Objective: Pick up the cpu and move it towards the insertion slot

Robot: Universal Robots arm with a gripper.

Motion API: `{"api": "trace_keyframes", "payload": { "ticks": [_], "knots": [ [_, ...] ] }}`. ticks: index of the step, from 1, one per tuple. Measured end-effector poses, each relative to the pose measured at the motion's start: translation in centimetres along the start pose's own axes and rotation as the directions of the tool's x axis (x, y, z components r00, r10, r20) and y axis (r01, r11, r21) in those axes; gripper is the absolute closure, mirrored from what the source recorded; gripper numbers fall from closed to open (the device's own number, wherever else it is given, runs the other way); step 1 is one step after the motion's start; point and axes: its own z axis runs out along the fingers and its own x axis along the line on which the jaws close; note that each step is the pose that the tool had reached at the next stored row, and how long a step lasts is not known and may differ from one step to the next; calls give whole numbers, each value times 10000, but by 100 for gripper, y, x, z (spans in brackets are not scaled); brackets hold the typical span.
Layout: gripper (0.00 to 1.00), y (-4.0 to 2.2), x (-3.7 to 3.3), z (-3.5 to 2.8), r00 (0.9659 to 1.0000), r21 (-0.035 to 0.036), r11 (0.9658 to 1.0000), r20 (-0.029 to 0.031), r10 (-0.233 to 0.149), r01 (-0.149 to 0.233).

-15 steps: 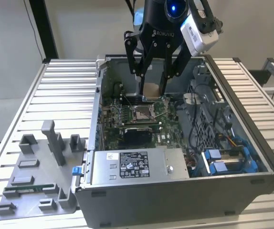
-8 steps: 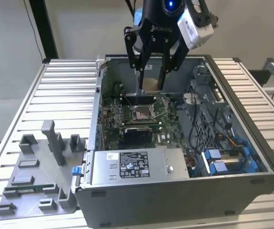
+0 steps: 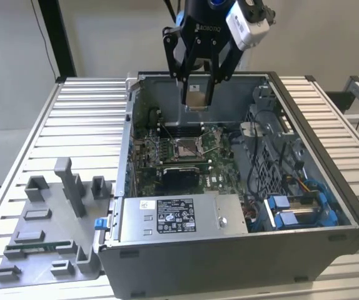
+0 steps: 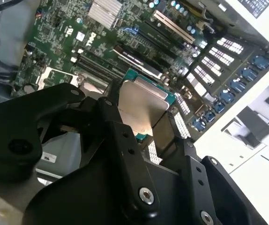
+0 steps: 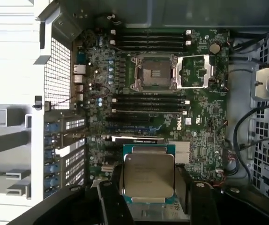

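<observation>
Ribbed aluminium slats make up the bench (image 3: 35, 125), which carries an open computer case (image 3: 329, 144) across the middle of the exterior view and a grey plastic tray (image 3: 48, 250) at lower left. At top centre the black gripper (image 3: 197, 94) hangs above the case, its two fingers clamped on opposite edges of the cpu (image 3: 197, 97), which is held clear of the motherboard (image 3: 223, 165) and well apart from it. In the first wrist view the cpu (image 5: 148, 176) sits at lower centre, a flat square with a pale, matte metal lid and a thin green rim, gripped from either side by dark fingers (image 5: 108, 197). The slot (image 5: 152, 71) lies in the upper centre of that frame, its shiny steel frame swung open beside a brownish-gold pin field, with thin wire levers along the edges and dark memory slots above and below. In the exterior view the slot (image 3: 186, 148) appears beneath the gripper, toward the frame's middle. Judged from its look, the chip is light, stiff and smooth-faced, likely to slip if squeezed loosely, and its underside contacts are fragile; the rim edges, where the fingers now bear, seem the right place to hold it. A boxy steel power supply (image 3: 173, 215) closes the case's near side.
</observation>
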Motion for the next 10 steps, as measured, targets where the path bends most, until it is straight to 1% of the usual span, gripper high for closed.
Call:
{"api": "trace_keyframes", "payload": {
  "ticks": [2,4,6,10],
  "knots": [
    [100,57,-1,12,10000,20,10000,61,0,0],
    [100,99,-2,23,9999,31,10000,110,3,-3],
    [100,112,-7,33,9999,28,10000,120,52,-52],
    [100,113,-16,51,9989,10,9990,133,444,-444]
  ]
}}
